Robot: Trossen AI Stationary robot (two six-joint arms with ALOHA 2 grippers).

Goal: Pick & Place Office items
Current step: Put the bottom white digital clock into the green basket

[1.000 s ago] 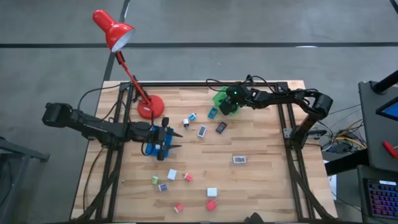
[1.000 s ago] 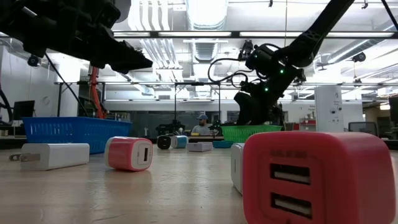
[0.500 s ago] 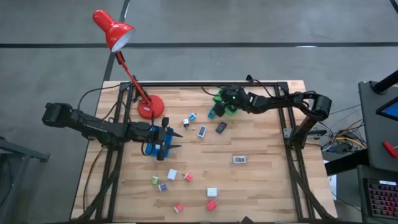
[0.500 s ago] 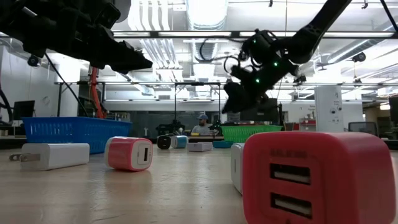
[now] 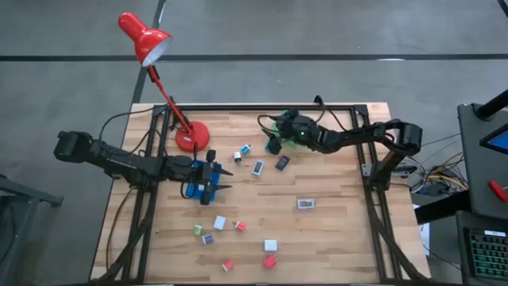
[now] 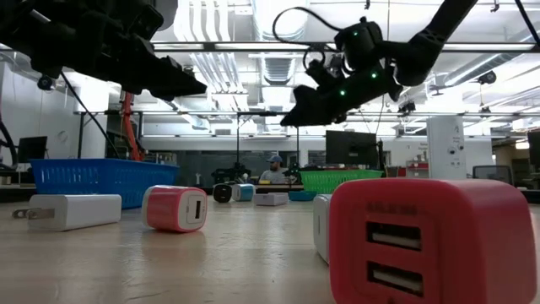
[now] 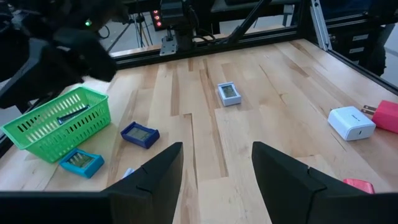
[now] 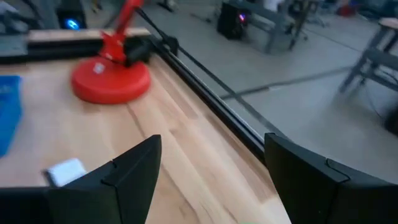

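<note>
Even, cool indoor light; sharp from above, soft up close

Long ceiling lamps [image 6: 278,17] glare white in the low view, leaving both arms as dark silhouettes against them. The red charger [image 6: 426,241] nearest that camera is large and out of focus, and the wooden table [image 5: 333,230] in the high view is evenly lit with only faint, short shadows under the small pieces. The right wrist view is smeared with blur, the red lamp base [image 8: 111,79] soft-edged.

Right gripper [image 5: 275,143] raised, empty, left gripper [image 5: 225,179] parted
</note>
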